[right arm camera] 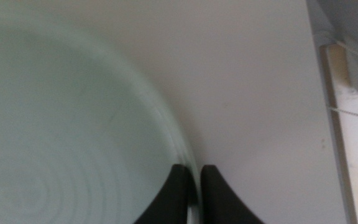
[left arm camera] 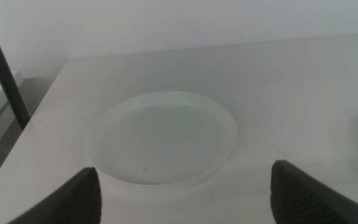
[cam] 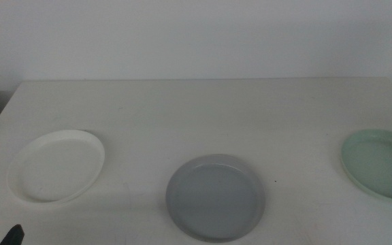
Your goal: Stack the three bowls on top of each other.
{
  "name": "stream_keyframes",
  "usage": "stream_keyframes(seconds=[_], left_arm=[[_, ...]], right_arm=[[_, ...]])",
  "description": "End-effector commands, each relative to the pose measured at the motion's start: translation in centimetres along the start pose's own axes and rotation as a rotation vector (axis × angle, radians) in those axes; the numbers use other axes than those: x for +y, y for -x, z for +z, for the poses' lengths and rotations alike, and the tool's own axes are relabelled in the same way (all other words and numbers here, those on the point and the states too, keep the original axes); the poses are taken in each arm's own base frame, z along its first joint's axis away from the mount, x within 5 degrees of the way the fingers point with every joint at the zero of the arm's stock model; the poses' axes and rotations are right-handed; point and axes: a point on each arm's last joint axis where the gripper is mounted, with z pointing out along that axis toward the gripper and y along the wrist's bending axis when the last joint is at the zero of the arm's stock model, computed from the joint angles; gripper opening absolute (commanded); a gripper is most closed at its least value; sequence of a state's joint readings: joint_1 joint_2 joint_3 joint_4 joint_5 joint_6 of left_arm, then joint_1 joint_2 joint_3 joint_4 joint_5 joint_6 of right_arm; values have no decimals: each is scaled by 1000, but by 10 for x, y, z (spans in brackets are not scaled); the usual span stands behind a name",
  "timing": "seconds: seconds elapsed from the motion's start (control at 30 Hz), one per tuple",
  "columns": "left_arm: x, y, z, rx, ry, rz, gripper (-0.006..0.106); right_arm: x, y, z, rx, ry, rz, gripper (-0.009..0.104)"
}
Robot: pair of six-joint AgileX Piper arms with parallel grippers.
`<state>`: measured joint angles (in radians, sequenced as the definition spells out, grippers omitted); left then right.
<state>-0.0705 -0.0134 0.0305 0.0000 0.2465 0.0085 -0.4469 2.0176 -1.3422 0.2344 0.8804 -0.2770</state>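
Three bowls sit unstacked and well apart on the white table (cam: pixel 203 116). In the middle view, white bowl (cam: pixel 56 165) is at about 8 o'clock from table centre, grey bowl (cam: pixel 215 197) at about 6 o'clock near the front edge, mint green bowl (cam: pixel 380 163) at about 4 o'clock, partly cut off by the frame edge.

Left gripper (left arm camera: pixel 185 193): jaws spread wide, nothing between them, hovering just short of the white bowl (left arm camera: pixel 161 138), not touching it. Only a dark tip of it (cam: pixel 12 235) shows at the bottom edge of the middle view. A dark pole (left arm camera: pixel 4 65) stands beside the table edge.

Right gripper (right arm camera: pixel 192 186): jaws pressed close on the rim of the mint green bowl (right arm camera: pixel 61 137), one jaw inside the rim, one outside. This arm is outside the middle view.
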Motion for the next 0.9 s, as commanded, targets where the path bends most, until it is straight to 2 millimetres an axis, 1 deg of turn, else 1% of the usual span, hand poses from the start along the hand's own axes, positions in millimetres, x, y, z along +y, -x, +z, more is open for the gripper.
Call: stream_keyframes(seconds=[0.0,0.1,0.2,0.27,0.3,0.37,0.4,0.47,0.53,0.67,0.77,0.87], left_arm=[[0,9,-2,-95,0,-15,105],[0,9,-2,-95,0,-15,105],[0,9,-2,-95,0,-15,105],[0,9,-2,-95,0,-15,105],[0,9,-2,-95,0,-15,105],[0,9,-2,-95,0,-15,105],[0,9,-2,-95,0,-15,105],[0,9,-2,-95,0,-15,105],[0,9,-2,-95,0,-15,105],[0,9,-2,-95,0,-15,105],[0,9,-2,-95,0,-15,105],[0,9,-2,-95,0,-15,105]], right_arm=[[10,5,-44,-115,9,-1,-1],[31,2,-71,-175,45,-31,-1],[63,-4,-95,-217,75,-84,-1],[91,-11,-107,-233,108,-118,-1],[104,-15,-111,-235,125,-145,-1],[138,-25,-117,-229,171,-227,-1],[152,-30,-119,-227,190,-262,-1],[185,-41,-117,-207,228,-340,-1],[214,-54,-111,-171,256,-373,-1],[261,-74,-98,-162,287,-467,-1],[286,-85,-87,-161,296,-496,-1],[300,-94,-73,-130,291,-519,-1]])
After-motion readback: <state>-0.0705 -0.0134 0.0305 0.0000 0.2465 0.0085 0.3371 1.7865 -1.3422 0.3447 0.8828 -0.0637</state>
